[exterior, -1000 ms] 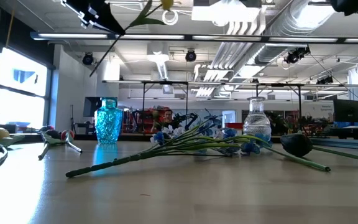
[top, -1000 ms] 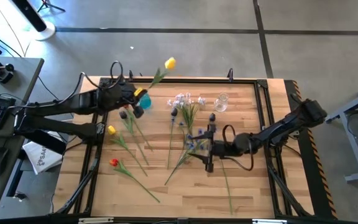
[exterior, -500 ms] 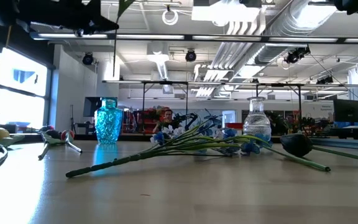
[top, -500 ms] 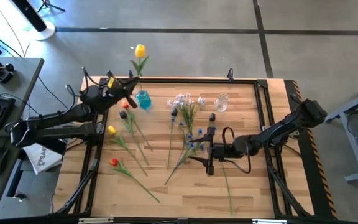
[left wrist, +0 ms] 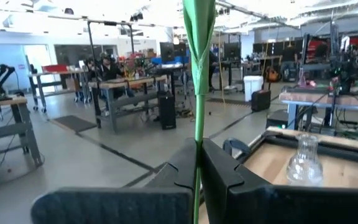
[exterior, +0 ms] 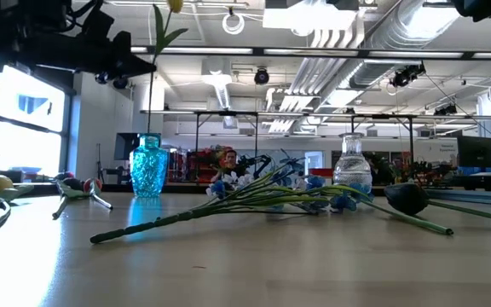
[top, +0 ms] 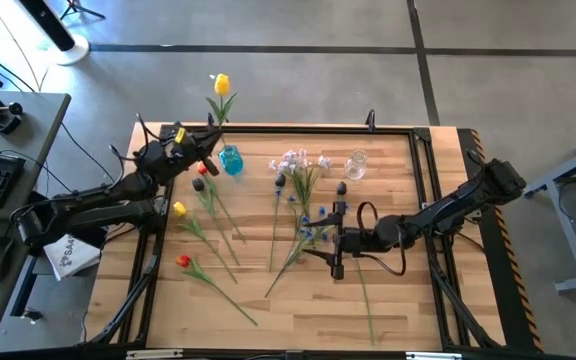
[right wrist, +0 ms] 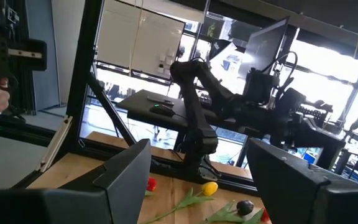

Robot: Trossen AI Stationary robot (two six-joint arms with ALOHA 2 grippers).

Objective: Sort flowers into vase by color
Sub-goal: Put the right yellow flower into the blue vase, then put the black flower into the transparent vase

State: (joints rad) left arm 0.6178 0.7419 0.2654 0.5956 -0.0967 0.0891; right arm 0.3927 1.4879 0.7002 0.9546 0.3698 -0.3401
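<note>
At the far left of the desk (top: 398,300), the left gripper (top: 204,150) hangs above the back corner with its jaws clamped on the stem of a yellow flower (top: 221,84), held upright with the head topmost. The blue vase (top: 231,160) stands just beside and below the gripper. From the low view the stem's lower end seems to be at the vase mouth, though how well it lines up I cannot tell. The risk: if the stem tip comes down off-centre it will catch the rim and could tip the vase, or bend and slide out over the side.

Next along, loose on the desk near the vase, lie a second yellow flower (top: 179,209), a red flower (top: 183,262) and a dark-headed one (top: 199,185), their stems crossing. In the middle sits a tangle of pale blossom sprays (top: 294,160) and blue clusters (top: 314,222). The clear vase (top: 356,164) stands behind them.

Further right, the right gripper (top: 336,240) hangs well above the blue clusters, jaws part open and holding nothing. Closing there would catch no stems.
</note>
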